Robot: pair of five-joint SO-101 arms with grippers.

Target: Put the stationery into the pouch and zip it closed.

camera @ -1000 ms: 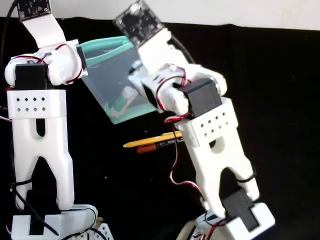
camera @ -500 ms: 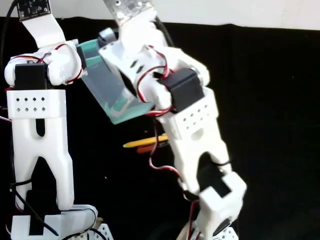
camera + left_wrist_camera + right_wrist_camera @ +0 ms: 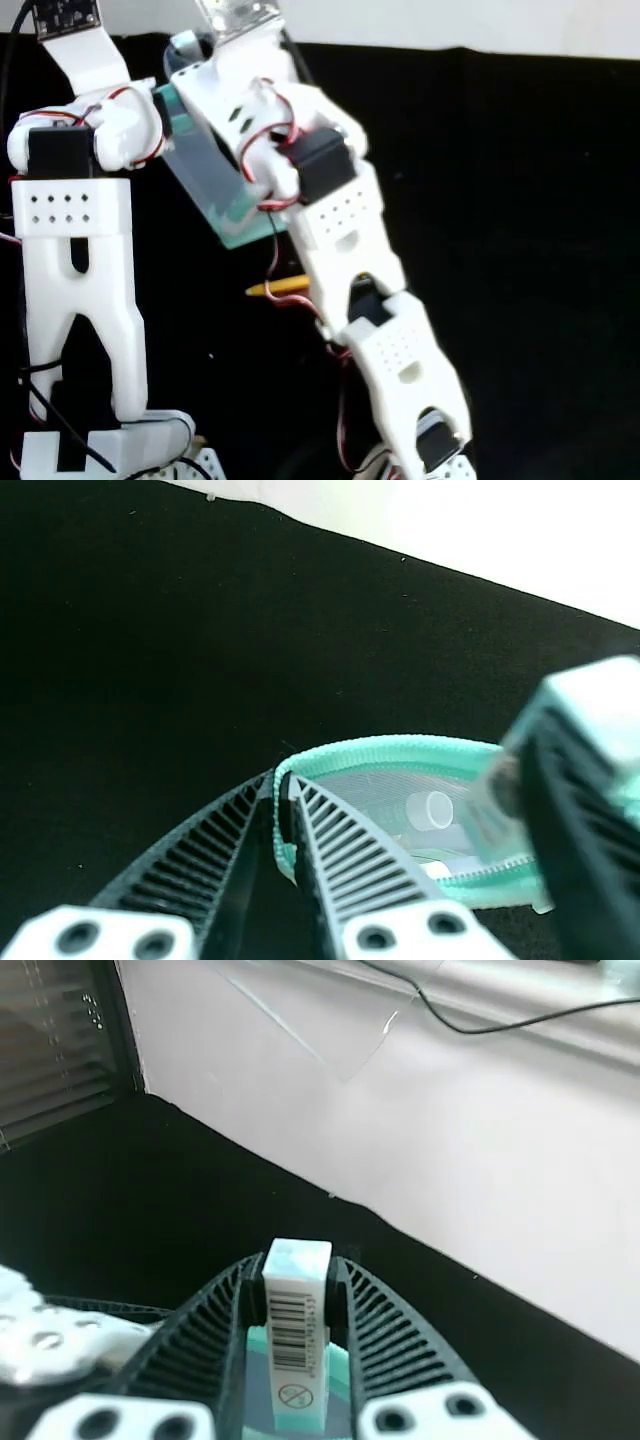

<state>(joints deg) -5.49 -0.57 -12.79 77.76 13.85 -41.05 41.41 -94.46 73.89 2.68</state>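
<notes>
A translucent pouch (image 3: 213, 178) with teal trim hangs tilted above the table, and my left gripper (image 3: 281, 792) is shut on its open rim (image 3: 390, 748). A white tube-like item (image 3: 432, 808) lies inside. My right gripper (image 3: 296, 1272) is shut on an eraser (image 3: 296, 1312), white with a barcode sleeve. It holds the eraser (image 3: 575, 705) just over the pouch mouth, at the top of the high view (image 3: 186, 44). A yellow pencil (image 3: 272, 287) lies on the black table below the pouch, partly hidden by the right arm.
The black cloth (image 3: 520, 200) covers the table, with open room to the right. A white wall (image 3: 480, 1140) runs along the far edge. Both arm bases stand at the near edge.
My right arm has swung left and up with the eraser, from beside the pouch to over its mouth. It now covers most of the pencil and the orange pen. The left arm has kept still.
</notes>
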